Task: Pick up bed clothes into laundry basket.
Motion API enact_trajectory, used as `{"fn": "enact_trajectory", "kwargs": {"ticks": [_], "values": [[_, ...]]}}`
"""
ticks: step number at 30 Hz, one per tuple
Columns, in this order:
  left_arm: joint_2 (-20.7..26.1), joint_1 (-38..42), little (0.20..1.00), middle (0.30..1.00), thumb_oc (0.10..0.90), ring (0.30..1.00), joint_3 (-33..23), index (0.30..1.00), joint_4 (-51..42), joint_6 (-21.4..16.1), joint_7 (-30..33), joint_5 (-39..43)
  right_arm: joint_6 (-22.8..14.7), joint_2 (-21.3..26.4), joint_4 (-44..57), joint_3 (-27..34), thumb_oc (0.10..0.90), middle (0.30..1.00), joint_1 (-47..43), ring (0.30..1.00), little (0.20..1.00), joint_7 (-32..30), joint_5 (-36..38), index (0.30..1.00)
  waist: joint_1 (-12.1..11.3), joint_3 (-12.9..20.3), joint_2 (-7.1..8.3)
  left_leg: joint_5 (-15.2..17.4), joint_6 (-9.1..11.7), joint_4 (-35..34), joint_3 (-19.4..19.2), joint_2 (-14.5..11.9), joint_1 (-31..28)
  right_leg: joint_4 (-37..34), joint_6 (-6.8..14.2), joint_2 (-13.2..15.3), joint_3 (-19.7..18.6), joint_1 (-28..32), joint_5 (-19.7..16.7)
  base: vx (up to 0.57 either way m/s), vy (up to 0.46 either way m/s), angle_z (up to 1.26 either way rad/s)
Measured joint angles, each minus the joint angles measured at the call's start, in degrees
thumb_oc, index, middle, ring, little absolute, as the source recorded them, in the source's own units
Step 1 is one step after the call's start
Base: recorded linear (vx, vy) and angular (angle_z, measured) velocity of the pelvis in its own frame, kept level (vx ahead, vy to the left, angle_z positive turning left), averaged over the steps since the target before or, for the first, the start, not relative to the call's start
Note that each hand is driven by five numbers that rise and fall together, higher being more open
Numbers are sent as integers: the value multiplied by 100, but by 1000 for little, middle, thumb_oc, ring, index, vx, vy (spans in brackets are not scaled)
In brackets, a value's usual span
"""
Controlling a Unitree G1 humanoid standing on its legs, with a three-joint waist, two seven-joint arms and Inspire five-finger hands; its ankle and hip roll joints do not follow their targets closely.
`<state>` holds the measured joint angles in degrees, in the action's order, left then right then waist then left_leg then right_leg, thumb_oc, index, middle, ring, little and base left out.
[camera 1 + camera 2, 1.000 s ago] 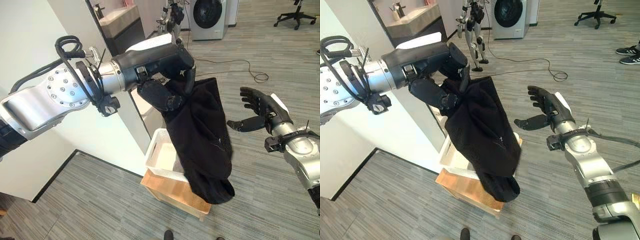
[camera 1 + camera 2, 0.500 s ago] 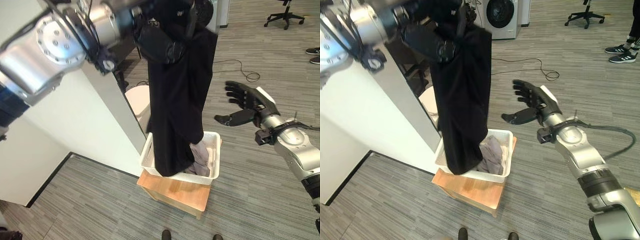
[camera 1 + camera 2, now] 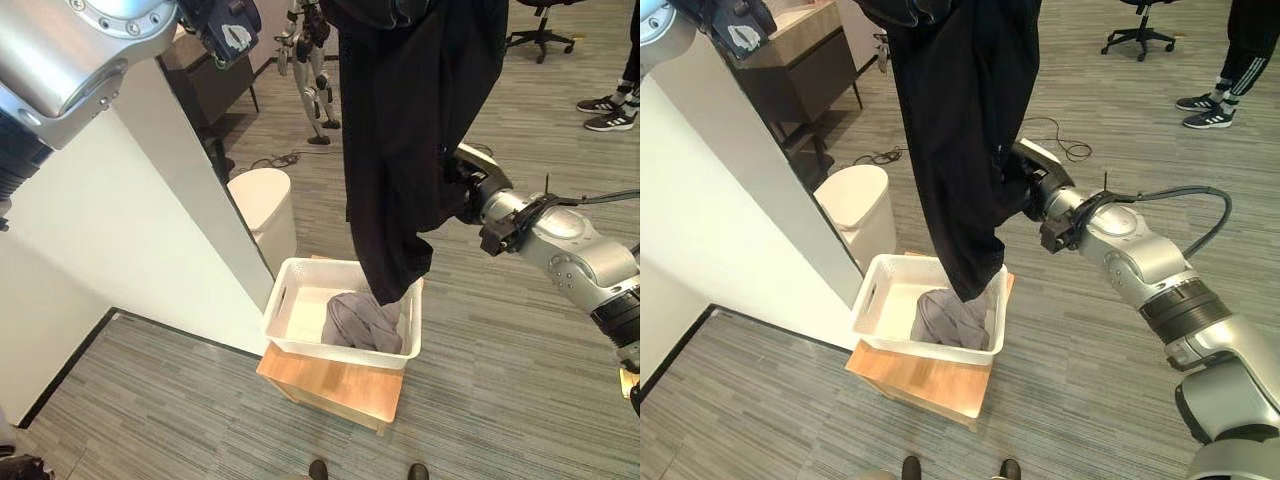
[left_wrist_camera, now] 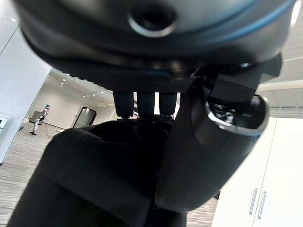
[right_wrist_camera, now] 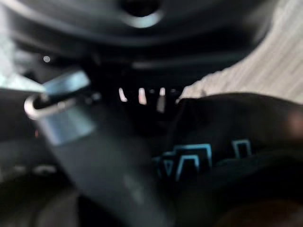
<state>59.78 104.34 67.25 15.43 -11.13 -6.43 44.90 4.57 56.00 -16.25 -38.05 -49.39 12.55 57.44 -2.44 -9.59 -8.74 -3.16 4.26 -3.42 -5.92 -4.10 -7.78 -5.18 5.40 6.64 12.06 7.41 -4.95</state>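
Observation:
A long black garment [image 3: 400, 150] hangs from above, and its lower end dangles just over the right side of the white laundry basket [image 3: 283, 300]. A grey piece of clothing [image 3: 360, 320] lies crumpled inside the basket. In the left wrist view my left hand [image 4: 189, 156] has its thumb and fingers curled round the black cloth [image 4: 94, 175]. My right hand [image 3: 1038, 180] reaches in from the right and rests against the garment's edge at mid-height, partly hidden by the cloth. The right wrist view shows black fabric with a blue print [image 5: 199, 161] close against that hand.
The basket stands on a low wooden stand [image 3: 330, 380] beside a white partition wall [image 3: 150, 230]. A round white bin [image 3: 262, 205] sits behind it. A small humanoid robot [image 3: 310, 60], an office chair [image 3: 540, 30] and a person's shoes [image 3: 610, 100] are further back.
The whole view has shifted. The garment's lower end has come out of the basket's left part and now hangs over the grey clothing. My right hand has moved in against the garment.

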Motion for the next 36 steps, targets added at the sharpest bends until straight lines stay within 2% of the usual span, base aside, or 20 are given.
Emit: {"fn": "enact_trajectory", "kwargs": {"ticks": [5,11,14,15,16,20,25,32,33,34,36], "values": [[-193,-5,300,300,400,300,-13,300,-6,12,5,-9,13,-647,94,24,800,900,78,900,900,-23,18,900,-9,12,-18,0,0,-2,3,-33,1,-1,-17,-32,3,1,-11,8,11,-1],[-501,-8,300,300,400,300,-32,300,7,19,96,-18,11,-2129,0,6,800,900,148,900,900,-186,309,900,-32,46,-58,0,0,-5,8,-38,0,-1,-28,-34,25,9,-19,3,4,1],[-653,-8,300,300,400,300,-32,300,18,19,99,-21,9,-2677,-50,-35,800,900,187,900,900,-228,522,900,-187,87,-117,0,0,-7,10,-36,1,-2,-28,-31,25,6,-19,11,8,0],[-704,-8,300,300,400,300,-32,300,25,19,100,-21,-12,-2847,-145,-13,518,476,187,476,476,-270,624,476,-251,101,-136,0,0,-9,11,-38,1,-2,-28,-33,28,6,-19,32,23,2],[-711,-8,300,300,400,300,-33,300,24,17,107,-21,-13,-2969,-155,-22,400,300,187,300,300,-334,677,300,-306,111,-151,0,0,-13,14,-38,3,-2,-28,-32,30,6,-19,0,0,0],[-709,-8,300,300,400,300,-33,300,35,19,232,-26,-16,-3040,-149,-29,400,300,200,300,300,-474,672,300,-388,125,-171,0,0,-52,50,-30,3,-1,-28,-28,70,13,-19,16,15,6],[-710,-8,300,300,400,300,-33,300,40,19,328,-66,-18,-2703,-148,33,400,300,337,300,300,-789,527,300,-384,132,-179,-1,-1,-83,242,2,5,-2,-18,3,224,92,-10,11,4,18],[-768,-9,300,300,400,300,-35,300,153,20,470,-241,-40,-2700,-151,240,400,300,512,300,300,-942,409,300,-298,133,-181,-3,-1,-79,335,11,6,-2,-11,11,347,147,11,-1,-1,8],[-769,-8,789,789,726,789,-34,789,153,19,470,-242,-46,-2700,-151,242,400,300,512,300,300,-981,409,300,-295,134,-183,-3,-1,-78,336,11,6,-2,-12,11,348,147,11,0,0,0],[-769,-9,900,900,800,900,-34,900,153,20,470,-246,-47,-2700,-151,241,400,300,512,300,300,-1007,409,300,-297,134,-183,-3,-1,-78,336,11,6,-2,-12,11,348,148,12,0,0,0],[-768,-8,900,900,800,900,-34,900,157,20,470,-282,-47,-2699,-151,241,400,300,512,300,300,-1029,400,300,-304,135,-183,-4,-1,-78,336,11,7,-2,-12,11,352,150,13,0,0,0]]}}
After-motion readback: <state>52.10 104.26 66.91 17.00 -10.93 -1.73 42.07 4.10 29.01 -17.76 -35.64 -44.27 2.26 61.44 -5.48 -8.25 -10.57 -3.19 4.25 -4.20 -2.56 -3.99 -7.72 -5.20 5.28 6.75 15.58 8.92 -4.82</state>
